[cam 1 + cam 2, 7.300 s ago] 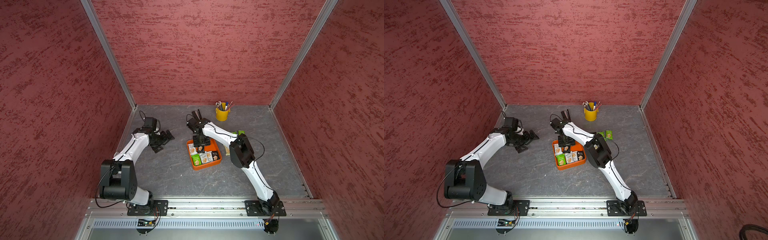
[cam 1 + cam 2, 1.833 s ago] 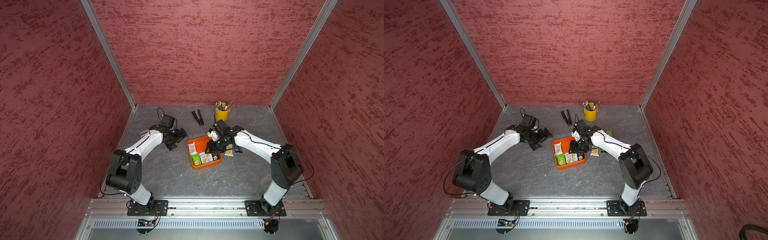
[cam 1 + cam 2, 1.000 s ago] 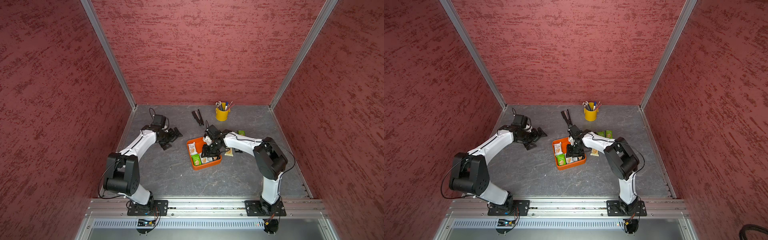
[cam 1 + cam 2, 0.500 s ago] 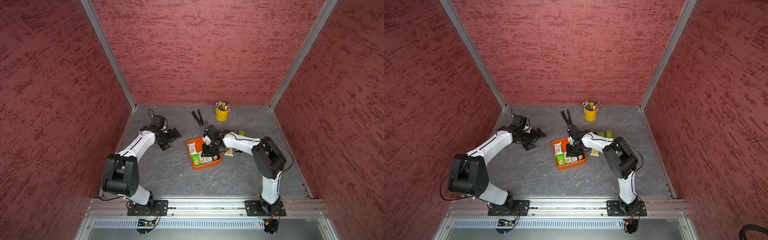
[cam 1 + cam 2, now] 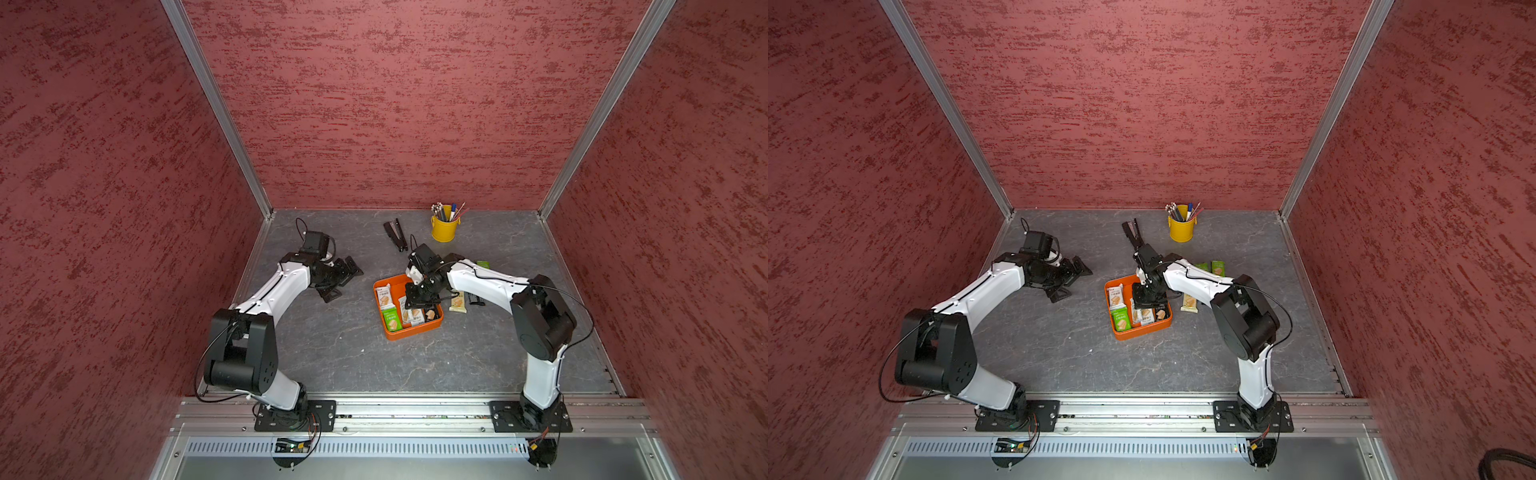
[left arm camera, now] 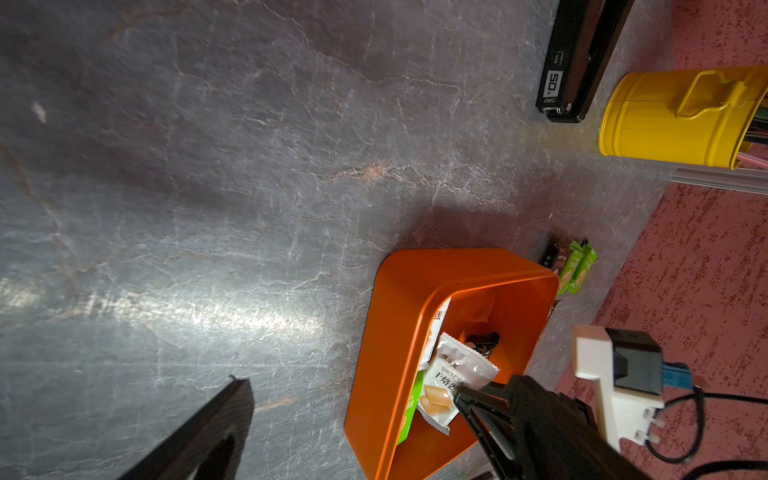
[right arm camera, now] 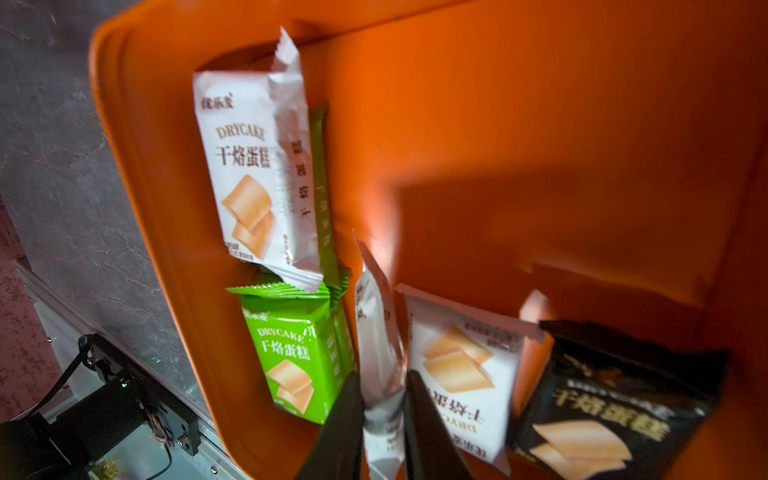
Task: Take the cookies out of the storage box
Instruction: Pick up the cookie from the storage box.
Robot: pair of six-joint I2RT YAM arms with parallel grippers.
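White packet point(image 7: 376, 316), edge-up in the box point(image 7: 519, 124), sits clamped in our right pincer point(image 7: 383, 409), long axis running straight out from it; our left pincer point(image 5: 343, 280) gapes wide, farther off.

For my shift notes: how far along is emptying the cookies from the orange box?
Partly done. A pale packet and two green packets lie on the table outside the storage box. The right gripper is shut on a white packet, on edge inside it. A black packet and several others are left.
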